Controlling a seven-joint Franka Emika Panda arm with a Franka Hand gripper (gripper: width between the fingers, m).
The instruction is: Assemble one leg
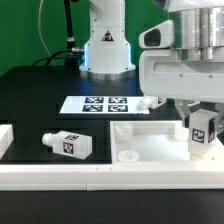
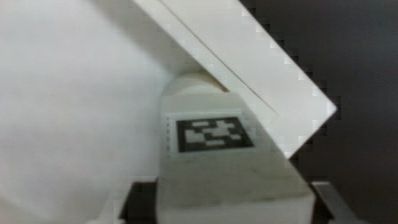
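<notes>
I see the hand (image 1: 203,120) clamped on the leg (image 1: 203,138), a chunky matte white plastic peg with a square black-and-white tag. It is held upright over the flat white panel (image 1: 150,148), near the panel's front edge on the exterior view's right. I cannot tell if they touch. A second leg (image 1: 68,145) lies on its side on the black surface (image 1: 40,90), well apart, with open room around it.

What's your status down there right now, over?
Gripper shut on the leg. Leg upright over the white panel, exterior view's right. Spare leg lies on the table, well aside.
</notes>
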